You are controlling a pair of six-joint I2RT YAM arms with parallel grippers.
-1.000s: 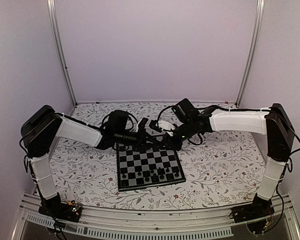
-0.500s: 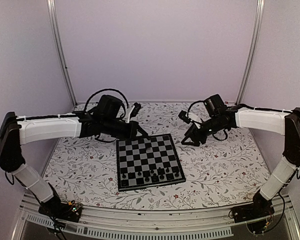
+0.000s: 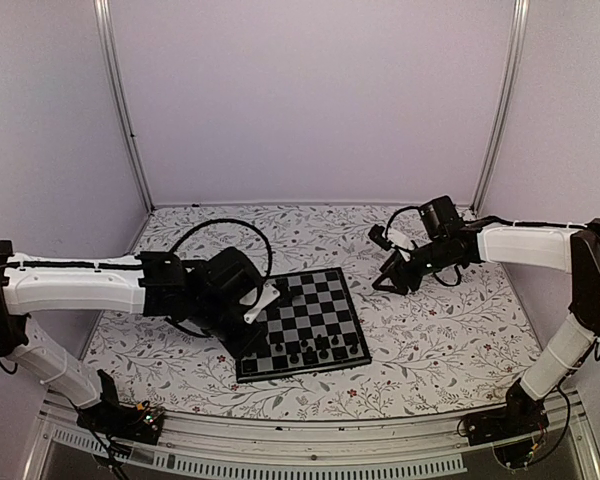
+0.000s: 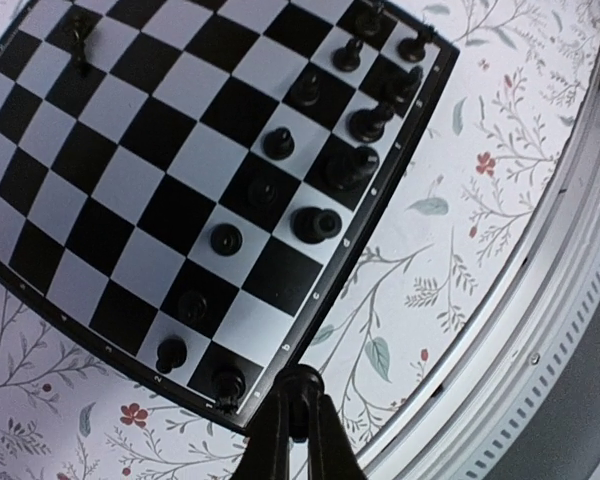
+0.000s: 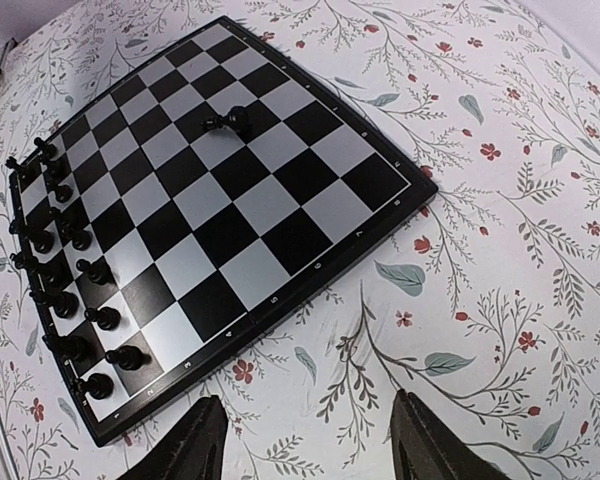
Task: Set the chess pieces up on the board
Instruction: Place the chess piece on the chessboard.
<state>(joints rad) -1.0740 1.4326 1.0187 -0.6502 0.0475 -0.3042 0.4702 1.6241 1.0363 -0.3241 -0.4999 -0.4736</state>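
Note:
The board (image 3: 310, 310) lies flat on the floral cover, also in the left wrist view (image 4: 150, 130) and the right wrist view (image 5: 280, 200). Several black chess pieces (image 3: 310, 352) stand in its two near rows (image 4: 315, 222) (image 5: 70, 300). One piece (image 5: 230, 122) lies tipped over on a far square (image 4: 78, 40). My left gripper (image 3: 248, 345) hangs over the board's near left corner, shut (image 4: 298, 420) on a small black chess piece (image 4: 300, 388). My right gripper (image 3: 390, 278) hovers open over the cover right of the board, nothing between its fingers (image 5: 305, 445).
The floral table cover (image 3: 430, 330) surrounds the board. A metal rail (image 4: 540, 330) runs along the table's near edge, close to the left gripper. Plain walls with upright metal posts (image 3: 120, 110) enclose the back and sides.
Both grippers were together at the board's far edge. The left arm has swung round to the near left corner, still shut. The right gripper has opened and drawn back to the right.

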